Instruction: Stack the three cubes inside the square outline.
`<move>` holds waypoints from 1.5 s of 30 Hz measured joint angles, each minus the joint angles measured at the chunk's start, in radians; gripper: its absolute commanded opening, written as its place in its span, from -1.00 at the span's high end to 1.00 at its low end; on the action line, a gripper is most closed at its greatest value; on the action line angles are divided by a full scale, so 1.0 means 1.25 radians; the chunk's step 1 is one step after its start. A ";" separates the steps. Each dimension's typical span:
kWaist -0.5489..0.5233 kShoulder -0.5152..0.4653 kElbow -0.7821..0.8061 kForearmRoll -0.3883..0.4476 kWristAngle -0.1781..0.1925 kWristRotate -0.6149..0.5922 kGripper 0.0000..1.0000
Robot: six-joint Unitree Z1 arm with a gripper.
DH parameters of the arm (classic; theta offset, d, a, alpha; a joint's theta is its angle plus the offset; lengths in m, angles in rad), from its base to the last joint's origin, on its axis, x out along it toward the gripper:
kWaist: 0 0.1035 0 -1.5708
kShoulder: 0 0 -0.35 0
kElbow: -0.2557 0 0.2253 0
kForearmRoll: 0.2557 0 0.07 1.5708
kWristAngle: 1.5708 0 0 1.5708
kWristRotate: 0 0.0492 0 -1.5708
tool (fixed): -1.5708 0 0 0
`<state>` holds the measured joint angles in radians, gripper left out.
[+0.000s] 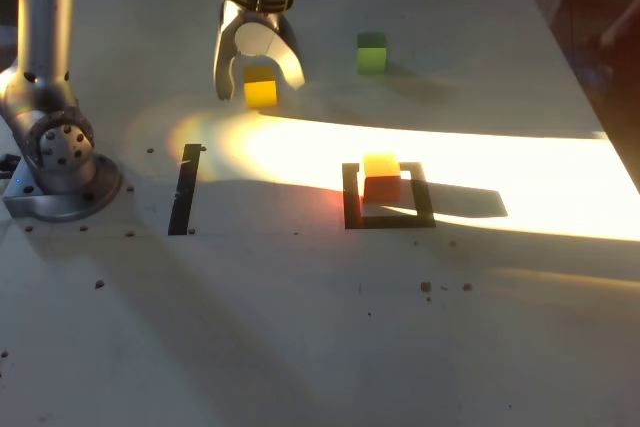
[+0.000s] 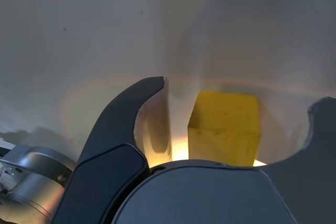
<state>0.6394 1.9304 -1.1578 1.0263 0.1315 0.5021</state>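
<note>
Nearest the exterior camera lies a broad bare stretch of worktop (image 1: 300, 347), speckled with crumbs, giving ample room on this side. Beyond it sits the square outline (image 1: 350, 209) of black tape, with the red-orange cube (image 1: 381, 188) inside it, toward its far side, as the stack's base; a yellowish patch on its top seems to be sunlight glare rather than another block, though I cannot be sure. At the exterior view's left lie a straight tape strip (image 1: 184, 192) and the arm's base (image 1: 55, 162), both well apart from the outline. Farther back, the gripper (image 1: 259, 77) points down over the yellow cube (image 1: 260, 91), its fingers (image 2: 113, 145) standing apart on either side of the block with a visible gap in the wrist view, so nothing is clamped yet; this looks like the approach to pick the second block. Farthest, the green cube (image 1: 371, 52) stands alone, clear of the gripper, with open worktop around it.
</note>
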 measured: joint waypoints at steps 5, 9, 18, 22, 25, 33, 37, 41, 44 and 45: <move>0.000 0.000 0.008 -0.013 -0.005 0.000 -0.20; 0.000 -0.002 0.013 -0.034 -0.008 0.000 0.01; 0.000 -0.015 0.014 -0.042 -0.008 0.000 0.39; -0.001 -0.021 0.013 -0.041 -0.002 0.000 0.41; -0.006 -0.022 0.012 -0.035 0.002 0.004 0.42; -0.036 -0.052 0.004 -0.006 0.000 0.008 0.61; -0.093 -0.086 -0.021 0.034 -0.025 -0.020 0.62; -0.198 -0.126 -0.089 0.115 -0.036 -0.119 0.62; -0.277 -0.131 -0.145 0.178 -0.035 -0.202 0.62; -0.306 -0.132 -0.152 0.185 -0.035 -0.232 0.62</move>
<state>0.2563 1.7658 -1.3475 1.2580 0.0875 0.2123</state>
